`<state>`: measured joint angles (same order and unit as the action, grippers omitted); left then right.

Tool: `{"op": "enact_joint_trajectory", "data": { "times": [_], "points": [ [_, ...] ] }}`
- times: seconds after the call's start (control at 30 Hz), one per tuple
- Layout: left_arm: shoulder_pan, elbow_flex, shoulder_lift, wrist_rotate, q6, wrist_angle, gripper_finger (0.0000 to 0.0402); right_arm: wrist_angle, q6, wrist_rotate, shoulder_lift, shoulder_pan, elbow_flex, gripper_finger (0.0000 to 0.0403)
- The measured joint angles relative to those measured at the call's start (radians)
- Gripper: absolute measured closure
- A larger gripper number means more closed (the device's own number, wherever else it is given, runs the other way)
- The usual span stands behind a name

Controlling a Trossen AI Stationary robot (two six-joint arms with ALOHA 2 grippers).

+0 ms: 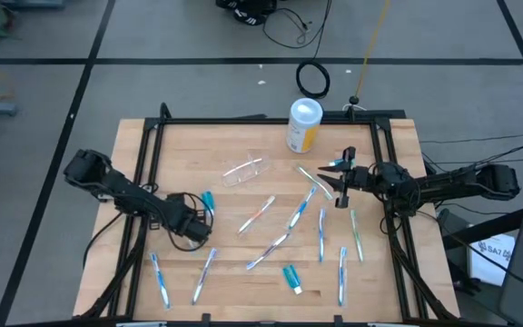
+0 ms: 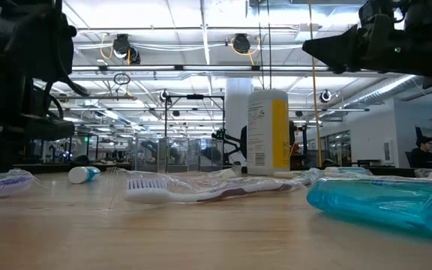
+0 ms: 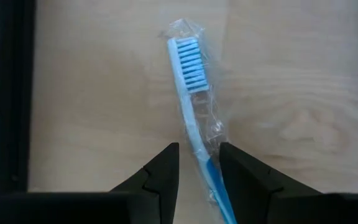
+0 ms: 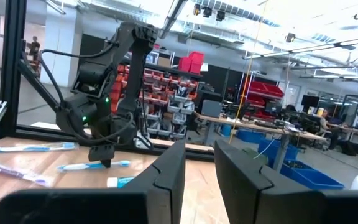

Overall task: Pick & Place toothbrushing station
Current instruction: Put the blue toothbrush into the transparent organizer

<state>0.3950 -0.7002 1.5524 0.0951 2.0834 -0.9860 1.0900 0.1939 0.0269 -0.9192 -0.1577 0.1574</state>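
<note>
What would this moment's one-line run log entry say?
left gripper: astride wrapped blue toothbrush, not lifted | right gripper: raised, empty | clear cup: on its side

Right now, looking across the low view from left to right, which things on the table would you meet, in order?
Wrapped brush → small tube → white-headed brush → canister → big teal tube.
</note>
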Motion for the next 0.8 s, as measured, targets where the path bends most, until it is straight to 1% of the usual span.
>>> {"op": "enact_joint_trajectory", "data": {
  "times": [0.1,0.2,0.27,0.3,0.37,0.5,0.57,0.63,0.7,0.8],
  "points": [
    [-0.001,0.0,0.01,0.022,-0.033,0.025,0.0301,-0.002,-0.055,0.001,0.0,0.002,0.0,0.0326],
    [0.0,0.001,0.01,0.05,-0.075,0.043,0.0344,-0.007,-0.116,0.001,0.0,0.002,0.0,0.0326],
    [0.0,0.001,0.011,0.061,-0.092,0.047,0.0378,-0.018,-0.128,0.001,0.0,0.002,0.0,0.0326],
    [0.0,0.001,0.011,0.065,-0.092,0.047,0.0387,-0.025,-0.126,0.001,0.0,0.002,0.0,0.0326],
    [0.0,0.002,0.011,0.066,-0.092,0.048,0.0386,-0.029,-0.114,0.001,0.0,0.002,0.0,0.0326],
    [0.001,0.002,0.011,0.07,-0.101,0.048,0.0363,-0.028,-0.094,0.001,0.0,0.002,0.0,0.0326],
    [0.007,0.002,0.012,0.074,-0.128,0.049,0.0364,-0.027,-0.092,0.0,0.0,0.002,0.0,0.0326],
    [0.011,0.002,0.011,0.08,-0.139,0.049,0.0376,-0.027,-0.079,0.0,0.0,0.002,0.0,0.0326],
    [0.024,0.004,0.0,0.126,-0.133,0.049,0.0391,-0.026,-0.072,0.0,0.0,0.002,0.0,0.0326],
    [0.036,0.008,-0.034,0.192,-0.115,0.051,0.0387,-0.026,-0.07,0.0,0.0,0.002,0.0,0.0326]
  ]
}}
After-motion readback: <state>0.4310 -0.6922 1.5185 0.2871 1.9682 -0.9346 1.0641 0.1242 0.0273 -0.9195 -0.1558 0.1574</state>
